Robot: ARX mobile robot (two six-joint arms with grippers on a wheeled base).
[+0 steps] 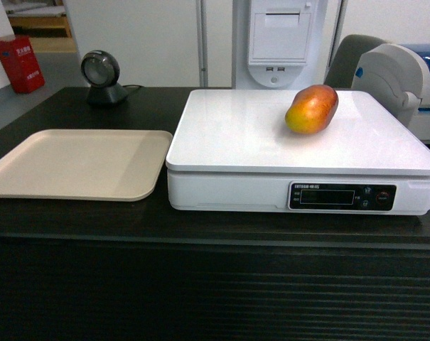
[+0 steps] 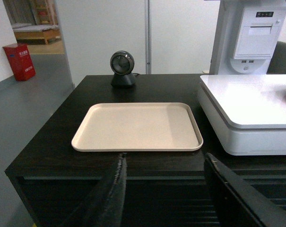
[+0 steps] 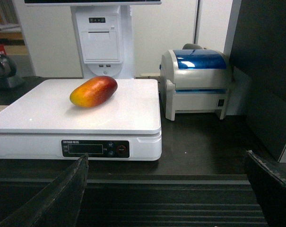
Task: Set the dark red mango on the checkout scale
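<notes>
one dark red mango (image 1: 312,109) lying on its side on the white platform of the scale (image 1: 243,135), toward two o'clock from the platform's middle, red end at the back, yellow end nearer the front. resting flat, so unlikely to roll. task looks done. scale sitting on the checkout (image 1: 129,220), display panel (image 1: 342,196) facing front. at nine o'clock from the scale, a bare beige tray (image 1: 72,163); at eleven o'clock, a round scanner (image 1: 102,77); at three o'clock, a label printer (image 3: 195,82). left gripper (image 2: 166,194) spread open, holding nothing, slightly above counter height. right gripper (image 3: 166,189) spread wide, likewise empty, well apart from the fruit.
</notes>
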